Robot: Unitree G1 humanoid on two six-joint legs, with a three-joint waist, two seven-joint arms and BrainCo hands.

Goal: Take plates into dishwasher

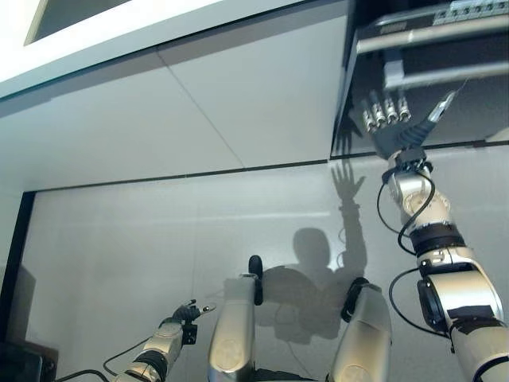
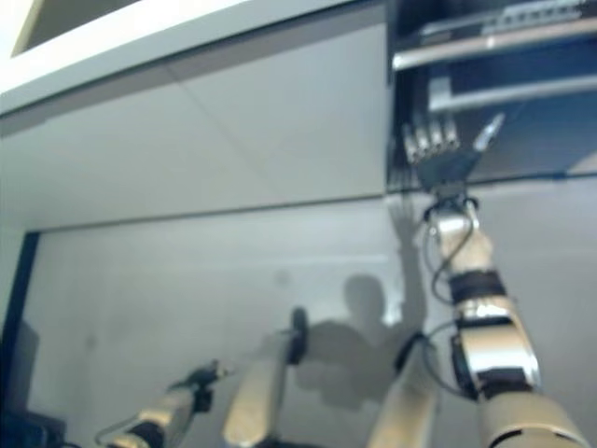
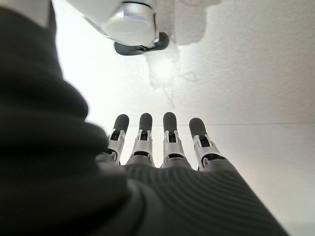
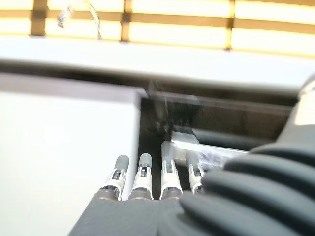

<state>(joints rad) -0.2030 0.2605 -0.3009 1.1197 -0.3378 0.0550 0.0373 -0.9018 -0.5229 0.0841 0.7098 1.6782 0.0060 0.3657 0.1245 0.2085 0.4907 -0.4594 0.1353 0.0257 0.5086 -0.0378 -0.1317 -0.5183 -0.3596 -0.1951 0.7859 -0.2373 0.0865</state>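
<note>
The dishwasher [image 1: 453, 87] shows a dark door front at the upper right, with silver bars [image 1: 429, 36] across it. My right hand [image 1: 394, 131] is raised at its lower left edge, fingers straight and spread, holding nothing. In the right wrist view its fingers [image 4: 142, 179] point toward the dark door [image 4: 221, 123] and the silver handle on its outside. My left hand [image 1: 187, 313] hangs low at the lower left, with its fingers [image 3: 170, 137] straight and empty over the floor. No plate shows in any view.
Pale grey cabinet fronts [image 1: 238, 103] run left of the dishwasher under a white counter edge [image 1: 119, 32]. Below them lies a light grey floor [image 1: 143, 239]. A dark object [image 1: 20, 366] sits in the bottom left corner.
</note>
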